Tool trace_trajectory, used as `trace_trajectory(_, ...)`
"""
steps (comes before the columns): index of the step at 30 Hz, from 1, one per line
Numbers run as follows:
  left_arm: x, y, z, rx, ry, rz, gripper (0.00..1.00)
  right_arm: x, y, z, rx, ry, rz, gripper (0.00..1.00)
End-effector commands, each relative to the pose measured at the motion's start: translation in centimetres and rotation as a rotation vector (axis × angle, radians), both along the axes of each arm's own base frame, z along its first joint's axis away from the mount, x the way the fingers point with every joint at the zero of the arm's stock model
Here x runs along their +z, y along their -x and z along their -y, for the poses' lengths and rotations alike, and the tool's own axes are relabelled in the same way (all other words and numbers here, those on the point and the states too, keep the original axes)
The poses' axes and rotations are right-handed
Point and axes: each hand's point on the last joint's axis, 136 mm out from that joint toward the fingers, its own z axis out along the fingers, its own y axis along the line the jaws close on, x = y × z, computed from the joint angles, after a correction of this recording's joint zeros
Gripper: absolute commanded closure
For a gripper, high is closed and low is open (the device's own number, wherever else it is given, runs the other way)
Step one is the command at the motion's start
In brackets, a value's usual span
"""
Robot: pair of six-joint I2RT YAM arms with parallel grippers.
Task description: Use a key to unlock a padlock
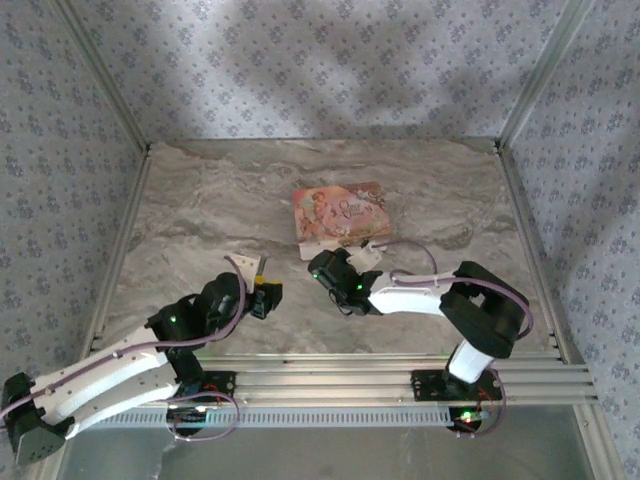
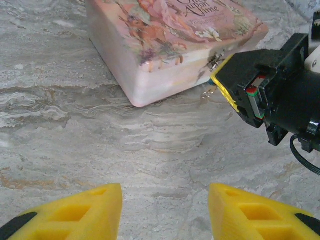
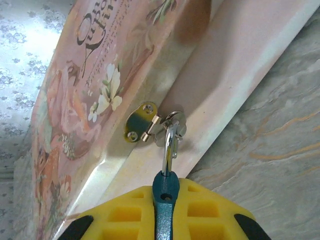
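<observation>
right wrist view is the clearest one here. the right gripper (image 3: 165, 220) is clamped on the blue padlock (image 3: 165, 187), whose lower half is buried between the yellow fingers (image 3: 125, 215). its silver shackle (image 3: 170, 145) runs up to the loop beside the brass hasp (image 3: 138, 121) on the front of the pink box (image 3: 100, 100). where the shackle meets the loop is a shiny tangle, so i can't tell whether it's latched. the box is cut off at the top and bottom, with marble table (image 3: 270, 150) to the right of it.

in the left wrist view the left gripper (image 2: 165, 210) is spread open over bare table with nothing between the tips, which are cropped at the bottom edge. the right gripper (image 2: 240, 90) blocks the box's clasp, and a small glint hanging below it is too tiny to identify.

from the top view both grippers (image 1: 262, 295) (image 1: 325, 268) sit just in front of the box (image 1: 340, 212), and the padlock is too small to pick out.
</observation>
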Motion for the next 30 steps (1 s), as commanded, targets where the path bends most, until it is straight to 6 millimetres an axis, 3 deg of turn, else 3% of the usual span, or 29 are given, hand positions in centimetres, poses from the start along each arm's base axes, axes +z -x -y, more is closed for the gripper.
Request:
trace_trajectory(1,0.6,0.0,-0.7,0.026,-0.003,-0.001,0.51,-2.8,0.5,1.4,-0.003,-0.037,-0.05,1.0)
trace_trajectory(3,0.1,0.1,-0.9,0.026,-0.007,-0.003,0.51,-4.1,0.9,1.1,0.023,-0.101,-0.061,1.0)
trace_trajectory(6,-0.4,0.0,-0.8,0.032,0.019,0.007,0.5,-4.6,1.6,0.7,0.066,-0.101,-0.089,1.0)
trace_trajectory(10,0.2,-0.7,-0.3,0.04,0.055,0.019,0.49,-3.7,2.0,0.5,0.137,-0.098,-0.101,1.0)
trace_trajectory(16,3.5,-3.9,2.1,-0.012,0.193,-0.041,0.47,-0.9,2.1,1.6,0.201,-0.114,-0.064,1.0)
trace_trajectory(22,5.3,-5.9,3.0,-0.074,0.253,-0.023,0.47,1.6,1.4,0.8,0.271,-0.136,-0.069,1.0)
trace_trajectory(30,4.8,-6.1,2.3,-0.075,0.276,-0.013,0.46,0.0,2.0,1.6,0.189,-0.166,-0.133,1.0)
